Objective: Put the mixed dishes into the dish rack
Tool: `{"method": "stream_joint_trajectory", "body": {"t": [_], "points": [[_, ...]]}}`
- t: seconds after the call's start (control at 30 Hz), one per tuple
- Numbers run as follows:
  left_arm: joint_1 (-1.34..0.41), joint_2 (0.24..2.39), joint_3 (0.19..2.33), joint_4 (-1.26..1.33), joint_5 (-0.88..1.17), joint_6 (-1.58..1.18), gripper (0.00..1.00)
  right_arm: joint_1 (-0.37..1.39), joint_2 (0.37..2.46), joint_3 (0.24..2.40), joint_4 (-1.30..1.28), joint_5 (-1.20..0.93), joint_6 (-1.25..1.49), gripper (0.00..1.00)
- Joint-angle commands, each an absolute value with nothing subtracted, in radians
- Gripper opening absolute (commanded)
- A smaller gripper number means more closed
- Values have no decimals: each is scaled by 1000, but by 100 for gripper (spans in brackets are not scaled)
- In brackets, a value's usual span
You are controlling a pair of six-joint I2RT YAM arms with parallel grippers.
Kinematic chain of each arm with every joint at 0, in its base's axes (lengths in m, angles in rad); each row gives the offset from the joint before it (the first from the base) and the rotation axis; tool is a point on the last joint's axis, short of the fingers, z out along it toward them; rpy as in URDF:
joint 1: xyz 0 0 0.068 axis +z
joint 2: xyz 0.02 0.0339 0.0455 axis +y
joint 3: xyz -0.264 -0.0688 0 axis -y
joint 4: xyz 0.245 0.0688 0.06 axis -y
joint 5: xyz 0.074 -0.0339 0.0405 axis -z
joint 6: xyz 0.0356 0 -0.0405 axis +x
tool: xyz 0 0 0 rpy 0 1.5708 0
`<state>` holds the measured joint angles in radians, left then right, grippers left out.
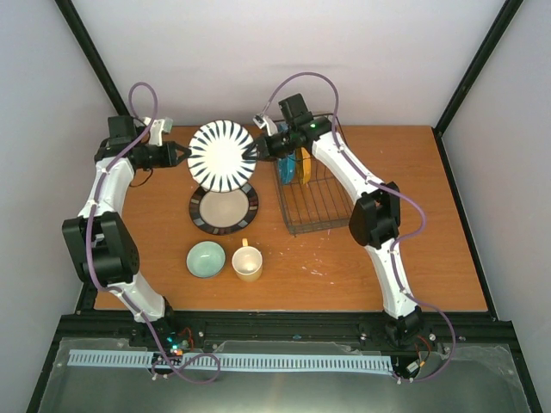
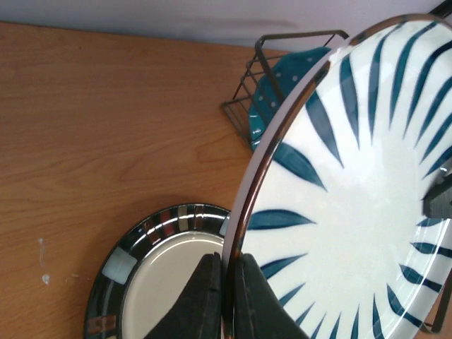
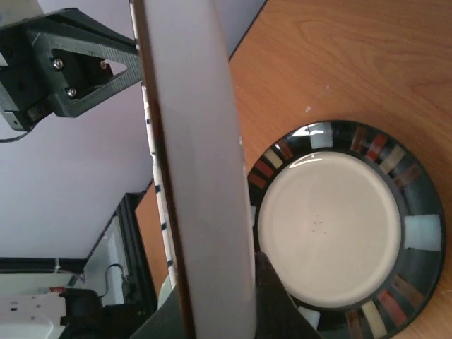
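Note:
The white plate with dark radial stripes [image 1: 222, 155] is held upright in the air above the cream plate with a dark rim [image 1: 224, 208]. My left gripper [image 1: 183, 155] is shut on its left rim. My right gripper [image 1: 252, 148] is shut on its right rim. In the left wrist view both fingers [image 2: 205, 296] pinch the striped plate [image 2: 353, 198]. In the right wrist view it stands edge-on [image 3: 198, 176] between my fingers [image 3: 282, 304]. The wire dish rack [image 1: 314, 202] holds a teal dotted plate [image 1: 288, 163] and a yellow-orange plate [image 1: 304, 165].
A mint-green bowl [image 1: 206, 259] and a cream-yellow mug [image 1: 247, 262] stand on the wooden table [image 1: 413, 224] in front of the cream plate. The rack's near end has bare grid floor. A black frame and white walls surround the table.

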<state>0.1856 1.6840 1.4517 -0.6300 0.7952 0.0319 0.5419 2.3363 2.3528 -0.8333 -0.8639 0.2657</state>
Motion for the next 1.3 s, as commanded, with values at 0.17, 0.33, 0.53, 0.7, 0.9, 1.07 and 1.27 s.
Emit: {"method": "stream_joint_trajectory", "body": {"t": [0.17,0.33,0.53,0.7,0.9,1.07,1.27], "points": [[179,1668,1527,-555,871,-23,14,561,2331,2405,-730,-1014,328,3],[179,1671,1552,-580,685,-33,99,541,2286,2441,-754,-862,345,3],[179,1618,1554,-519,305,-128,100,516,2185,2557,-863,-460,258,3],[178,1615,1566,-509,130,-170,100,517,1962,2398,-850,153,194,3],[178,1628,1576,-524,16,-192,100,507,1663,1966,-551,633,163,3],[179,1645,1577,-533,16,-209,100,454,1717,2018,-730,606,210,3],[178,1644,1560,-541,1,-204,100,439,1820,2072,-813,504,235,3]]}}
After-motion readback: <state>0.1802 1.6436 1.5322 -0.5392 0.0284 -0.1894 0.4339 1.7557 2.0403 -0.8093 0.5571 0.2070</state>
